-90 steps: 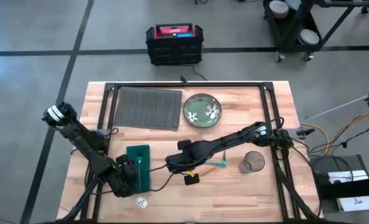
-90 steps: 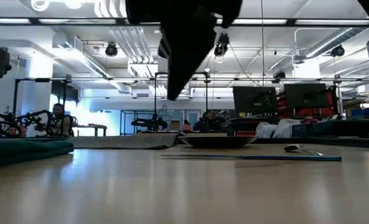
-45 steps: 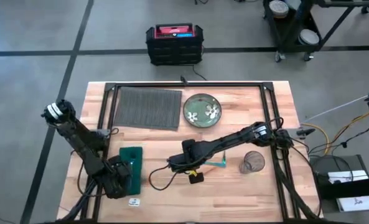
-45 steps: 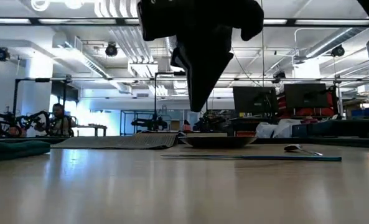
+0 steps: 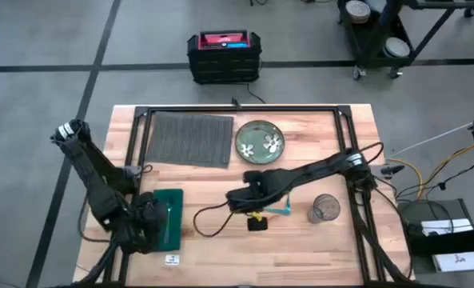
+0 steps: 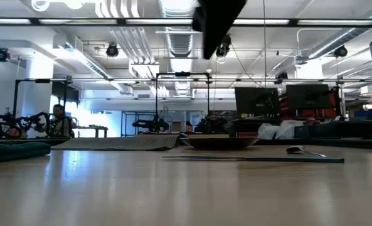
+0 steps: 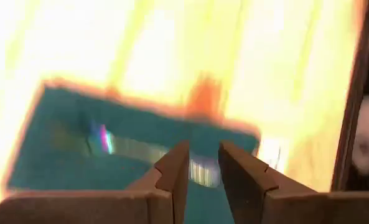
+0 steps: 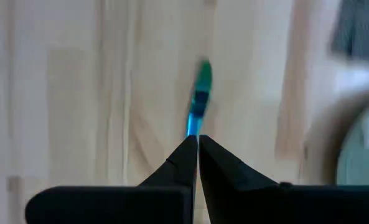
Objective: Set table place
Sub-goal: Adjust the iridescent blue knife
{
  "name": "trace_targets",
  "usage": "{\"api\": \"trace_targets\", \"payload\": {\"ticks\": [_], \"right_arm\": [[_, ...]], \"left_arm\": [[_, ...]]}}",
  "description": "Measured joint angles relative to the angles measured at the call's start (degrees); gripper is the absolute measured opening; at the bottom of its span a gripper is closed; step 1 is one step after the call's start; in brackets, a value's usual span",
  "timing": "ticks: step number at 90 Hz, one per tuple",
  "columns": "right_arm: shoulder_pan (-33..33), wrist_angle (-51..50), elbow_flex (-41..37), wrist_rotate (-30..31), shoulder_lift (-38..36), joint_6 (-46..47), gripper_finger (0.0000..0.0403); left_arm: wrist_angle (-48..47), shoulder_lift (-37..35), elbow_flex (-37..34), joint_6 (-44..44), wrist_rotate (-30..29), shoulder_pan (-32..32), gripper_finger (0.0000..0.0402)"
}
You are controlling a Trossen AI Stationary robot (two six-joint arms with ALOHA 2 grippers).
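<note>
Placemat (image 5: 190,138) well apart from right gripper (image 5: 238,198) (mid-table).

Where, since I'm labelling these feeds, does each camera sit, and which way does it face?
High: above the table, looking straight down; both arms show.
Low: at tabletop height, looking level across to the plate and the room; a dark part of an arm shows at the top.
Left wrist: on the left arm, looking past the left end effector at the napkin.
Right wrist: on the right arm, looking past the right end effector at the teal utensil.
Shared: high and low both show the plate and utensil.
</note>
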Motion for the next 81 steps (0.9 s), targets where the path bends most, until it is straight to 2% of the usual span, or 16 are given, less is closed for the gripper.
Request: {"api": "trace_targets", "payload": {"ticks": [7,15,22,44,49,62,81], "right_arm": [[1.08,-3.35,-4.96,-0.41,-2.80,5.00,0.0009],[2.64,-1.44,-12.65,-1.04,-6.51,8.95,0.0025],[3.71,4.25,-19.44,-1.04,-9.33,10.61,0.0044],[4.56,26.61,-35.90,-0.77,-10.75,8.50,0.0082],[4.34,30.28,-38.33,0.87,-10.31,7.18,0.0084],[3.75,33.33,-41.56,4.73,-9.08,5.17,0.0069],[2.82,42.68,-44.29,5.22,-7.83,0.80,0.0010]], "left_arm": [[3.00,-0.12,-0.60,2.73,-5.24,0.70,0.0075],[4.71,0.75,-2.40,4.40,-6.37,2.86,0.0075],[9.25,1.99,-4.74,5.76,-6.41,5.10,0.0075],[33.46,6.88,-13.23,18.08,3.64,13.52,0.0075],[35.79,7.90,-13.84,20.15,4.65,15.37,0.0075],[36.21,10.17,-13.21,23.51,5.18,19.78,0.0075],[36.60,10.94,-11.40,27.13,5.17,23.03,0.0075]]}}
